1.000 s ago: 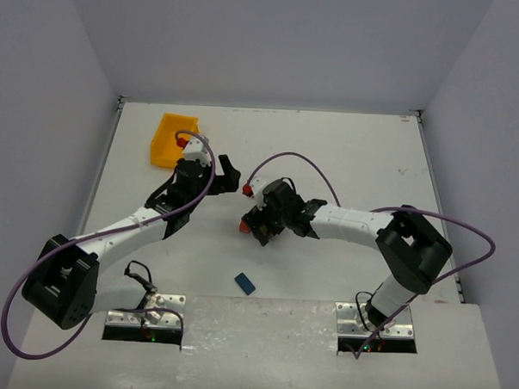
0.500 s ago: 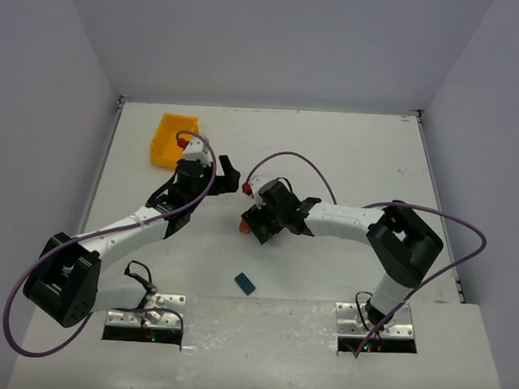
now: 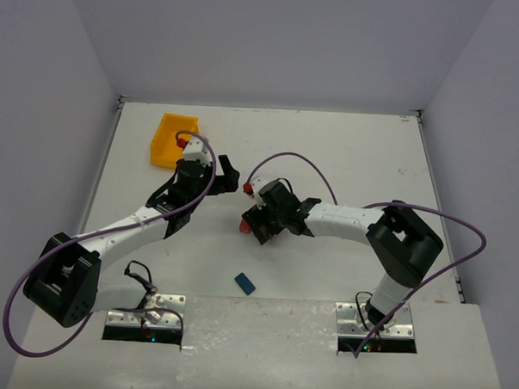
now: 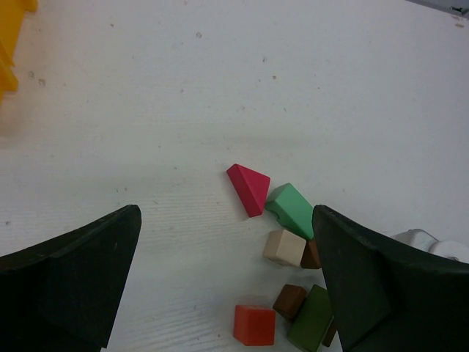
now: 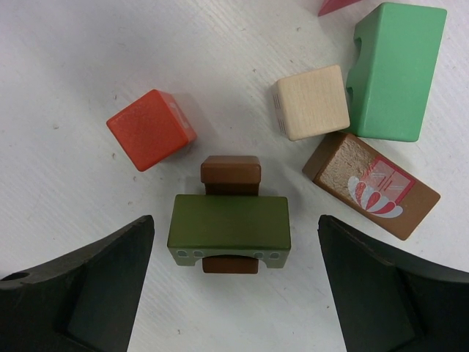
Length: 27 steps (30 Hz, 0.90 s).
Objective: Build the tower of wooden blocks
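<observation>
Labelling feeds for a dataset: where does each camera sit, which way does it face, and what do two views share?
Top external: above, behind the bases, looking down at the table; both arms, left gripper, right gripper show.
Left wrist: on the left arm, looking obliquely at the wood blocks; its fingers fill the bottom corners.
Right wrist: on the right arm, looking straight down at the olive block; its fingers flank it.
Both wrist views share the red cube, cream cube, green block.

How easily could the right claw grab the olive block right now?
Probably yes: the open right claw straddles the olive block, with clear gaps either side; a brown block pokes out beneath it.
</observation>
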{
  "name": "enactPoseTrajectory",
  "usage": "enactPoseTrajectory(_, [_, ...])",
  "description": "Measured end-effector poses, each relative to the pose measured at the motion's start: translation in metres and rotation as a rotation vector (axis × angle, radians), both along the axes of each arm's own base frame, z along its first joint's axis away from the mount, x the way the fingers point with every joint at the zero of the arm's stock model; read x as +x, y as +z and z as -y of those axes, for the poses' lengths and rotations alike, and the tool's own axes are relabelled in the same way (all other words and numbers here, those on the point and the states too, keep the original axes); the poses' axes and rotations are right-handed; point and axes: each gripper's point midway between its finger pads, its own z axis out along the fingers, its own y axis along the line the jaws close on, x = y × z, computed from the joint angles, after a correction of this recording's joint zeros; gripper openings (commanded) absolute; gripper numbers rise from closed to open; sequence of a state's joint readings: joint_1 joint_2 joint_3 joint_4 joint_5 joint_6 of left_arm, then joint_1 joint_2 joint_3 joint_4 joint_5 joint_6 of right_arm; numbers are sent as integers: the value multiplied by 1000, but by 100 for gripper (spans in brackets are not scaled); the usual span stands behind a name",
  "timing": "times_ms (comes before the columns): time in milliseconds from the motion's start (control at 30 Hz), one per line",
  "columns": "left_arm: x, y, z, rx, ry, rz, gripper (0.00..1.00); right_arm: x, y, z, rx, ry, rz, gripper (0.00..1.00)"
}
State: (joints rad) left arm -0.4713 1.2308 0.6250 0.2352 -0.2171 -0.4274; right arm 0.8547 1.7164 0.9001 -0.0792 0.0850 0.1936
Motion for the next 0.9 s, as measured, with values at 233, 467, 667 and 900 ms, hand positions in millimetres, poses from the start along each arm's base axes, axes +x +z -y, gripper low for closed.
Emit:
enactPoseTrajectory(233, [1, 0, -2, 4, 12, 2, 100, 2, -1, 3, -7, -25, 3, 83])
enactPoseTrajectory(467, [1, 0, -4, 7, 21, 3, 100, 3, -1, 5, -13, -38, 10, 74])
enactPoseTrajectory(667, [1, 0, -5, 9, 25, 2, 100, 2, -1, 5, -13, -46, 4, 58])
enactPoseTrajectory(900, [2, 0, -5, 9, 31, 2, 100, 0, 0, 2, 2, -49, -5, 49])
